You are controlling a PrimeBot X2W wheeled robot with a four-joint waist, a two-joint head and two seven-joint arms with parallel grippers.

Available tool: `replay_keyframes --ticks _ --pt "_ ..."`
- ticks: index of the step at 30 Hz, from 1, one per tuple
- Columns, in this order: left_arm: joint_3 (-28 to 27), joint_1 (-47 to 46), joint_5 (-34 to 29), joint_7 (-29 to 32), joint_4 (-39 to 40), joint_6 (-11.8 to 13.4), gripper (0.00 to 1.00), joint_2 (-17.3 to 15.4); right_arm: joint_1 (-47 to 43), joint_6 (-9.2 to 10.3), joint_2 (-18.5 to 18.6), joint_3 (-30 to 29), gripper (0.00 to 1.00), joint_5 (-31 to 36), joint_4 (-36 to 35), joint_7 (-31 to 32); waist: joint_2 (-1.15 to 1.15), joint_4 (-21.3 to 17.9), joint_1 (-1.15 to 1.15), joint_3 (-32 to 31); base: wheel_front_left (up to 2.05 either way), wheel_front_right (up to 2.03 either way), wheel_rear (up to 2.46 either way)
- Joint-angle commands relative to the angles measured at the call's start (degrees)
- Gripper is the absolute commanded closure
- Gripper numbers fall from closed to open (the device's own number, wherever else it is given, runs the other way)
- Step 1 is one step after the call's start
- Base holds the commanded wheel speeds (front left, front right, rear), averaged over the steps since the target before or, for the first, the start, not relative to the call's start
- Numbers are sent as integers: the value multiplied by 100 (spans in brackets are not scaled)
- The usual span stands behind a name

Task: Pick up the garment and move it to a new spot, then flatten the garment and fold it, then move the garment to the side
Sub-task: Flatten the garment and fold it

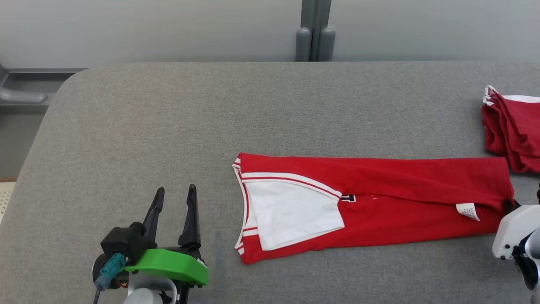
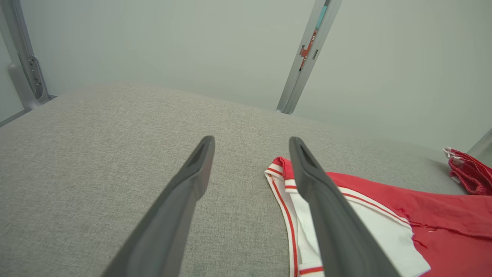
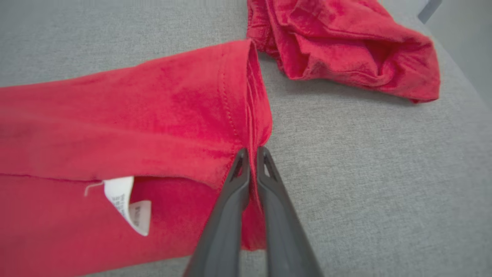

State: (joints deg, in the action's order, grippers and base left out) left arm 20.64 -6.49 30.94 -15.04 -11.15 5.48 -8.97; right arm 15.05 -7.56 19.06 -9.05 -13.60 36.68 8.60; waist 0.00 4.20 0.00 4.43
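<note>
The garment [image 1: 379,198] is a red jersey with white and red trim, folded into a long strip across the grey table [image 1: 168,126]. Its neckline end lies toward the middle and its hem end lies at the right. In the right wrist view my right gripper [image 3: 251,154] is shut on the garment's [image 3: 153,115] hem edge, with red cloth pinched between the two fingers. A white care label [image 3: 127,202] sticks out just left of the fingers. My left gripper [image 1: 174,196] stands open over bare table, left of the neckline. The left wrist view shows the white neck panel [image 2: 303,231] beside the right finger.
A second red garment [image 1: 512,126] lies bunched at the table's right edge, close behind the held hem; it appears as a folded heap [image 3: 346,50] in the right wrist view. A grey post [image 1: 315,31] stands behind the table. The table's left and far parts are bare.
</note>
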Motion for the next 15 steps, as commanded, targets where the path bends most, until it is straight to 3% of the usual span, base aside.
replay_keyframes --ticks 1,7,15 --pt "-20 35 -63 -16 -5 -29 0 8 -68 14 17 -32 100 -48 -95 33 0 -109 0 11 0 0 0" --pt "-40 -32 -113 -17 -57 -58 0 38 -117 13 -173 7 100 -301 -618 134 0 -213 0 36 0 0 0" --pt "-5 -177 -118 -17 -160 -154 0 81 -279 12 -450 541 100 -831 -1647 419 0 -109 0 7 0 0 0"
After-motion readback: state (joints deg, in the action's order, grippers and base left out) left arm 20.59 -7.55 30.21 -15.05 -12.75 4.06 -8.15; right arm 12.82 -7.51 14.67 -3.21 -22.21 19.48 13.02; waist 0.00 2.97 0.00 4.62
